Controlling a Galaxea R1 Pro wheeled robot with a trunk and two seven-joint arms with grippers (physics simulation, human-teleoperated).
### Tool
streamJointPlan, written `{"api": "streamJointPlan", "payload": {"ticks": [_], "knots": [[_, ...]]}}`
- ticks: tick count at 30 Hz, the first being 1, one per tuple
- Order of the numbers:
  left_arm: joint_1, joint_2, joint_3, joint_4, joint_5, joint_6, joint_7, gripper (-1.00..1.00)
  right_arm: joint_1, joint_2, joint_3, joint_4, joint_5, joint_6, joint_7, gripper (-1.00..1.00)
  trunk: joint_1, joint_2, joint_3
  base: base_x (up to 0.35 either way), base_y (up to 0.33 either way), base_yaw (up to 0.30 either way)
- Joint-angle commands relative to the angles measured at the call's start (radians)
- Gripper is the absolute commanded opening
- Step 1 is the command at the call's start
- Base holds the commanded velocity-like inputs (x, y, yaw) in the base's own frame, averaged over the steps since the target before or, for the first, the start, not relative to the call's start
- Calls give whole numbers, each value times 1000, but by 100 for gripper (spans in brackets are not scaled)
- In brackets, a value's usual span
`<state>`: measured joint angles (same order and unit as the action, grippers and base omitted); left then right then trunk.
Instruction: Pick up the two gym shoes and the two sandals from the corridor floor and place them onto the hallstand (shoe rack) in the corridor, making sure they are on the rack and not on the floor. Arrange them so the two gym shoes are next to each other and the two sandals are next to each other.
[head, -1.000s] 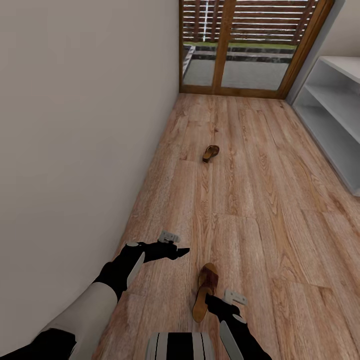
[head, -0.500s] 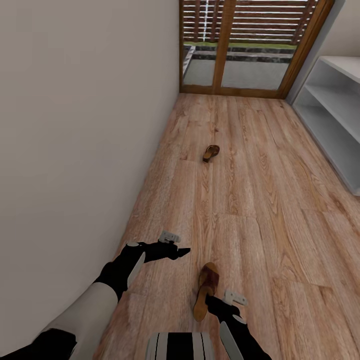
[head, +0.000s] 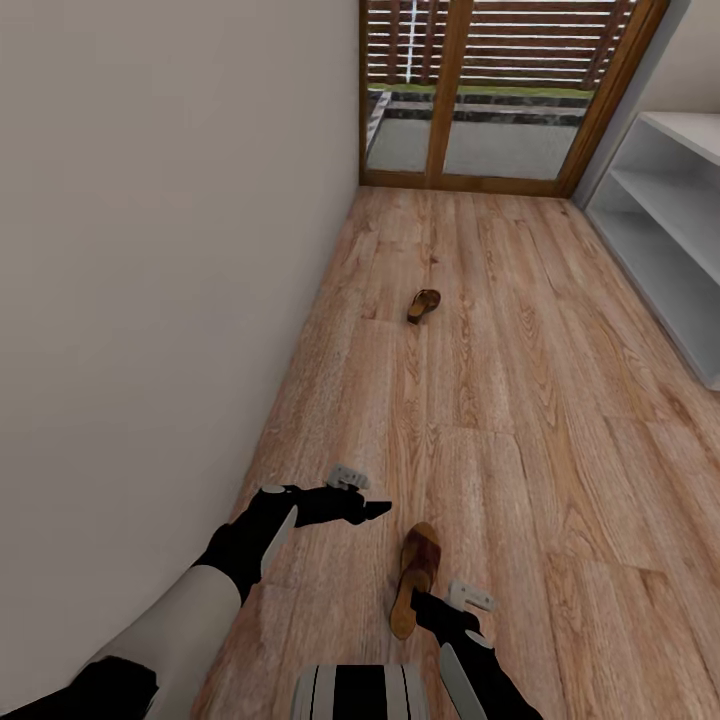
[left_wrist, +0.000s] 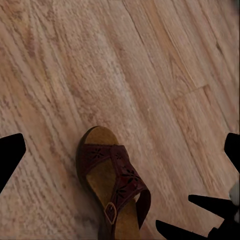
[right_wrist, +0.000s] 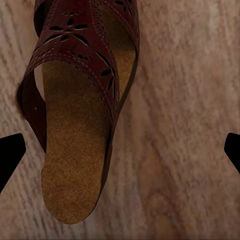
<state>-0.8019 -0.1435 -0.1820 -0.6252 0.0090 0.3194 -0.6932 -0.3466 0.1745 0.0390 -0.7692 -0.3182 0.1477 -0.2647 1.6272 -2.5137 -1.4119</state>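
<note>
Since the picture a second ago the left claw (head: 378, 509) has slid a little to the right, toward the near sandal (head: 416, 578), while the right claw (head: 418, 604) sits where it did at that sandal's heel end. The far sandal (head: 423, 305) lies well ahead of both claws on the corridor floor (head: 520, 400), closer to the glass door (head: 480, 90).

The near sandal rests flat on the floor, toe pointing away from the robot, just beside the left claw's tips and touching or nearly touching the right claw. In the left wrist view the sandal (left_wrist: 112, 187) lies between the spread fingertips (left_wrist: 10, 152), its buckle strap visible. In the right wrist view the tan footbed and cut-out straps of the sandal (right_wrist: 80, 115) sit between the wide-apart fingertips (right_wrist: 10, 155). Both claws are spread and pinch nothing.

The white hallstand (head: 665, 220) stands well away to the right of the right claw, along the wall.
</note>
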Motion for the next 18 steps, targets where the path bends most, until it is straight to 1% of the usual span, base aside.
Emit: {"api": "streamJointPlan", "payload": {"ticks": [1, 7, 12, 18], "knots": [[-1, -2, -2, -2, 2, 9, -25, 100, 0, 0, 2, -2, -5, 4, -7, 100, 0, 0, -1, -1, 3, 0], [-5, -6, -5, -25, 3, 16, -76, 100, 0, 0, 2, -1, -5, 4, -7, 100, 0, 0, -1, -1, 1, 0], [-3, -3, -4, -48, 2, 44, -89, 100, 0, 0, 2, -1, -5, 4, -7, 100, 0, 0, -1, 0, 0, 0], [-1, 1, -4, -57, 2, 57, -93, 100, 0, 0, 2, -1, -5, 4, -7, 100, 0, 0, -1, 1, 1, 0]]}}
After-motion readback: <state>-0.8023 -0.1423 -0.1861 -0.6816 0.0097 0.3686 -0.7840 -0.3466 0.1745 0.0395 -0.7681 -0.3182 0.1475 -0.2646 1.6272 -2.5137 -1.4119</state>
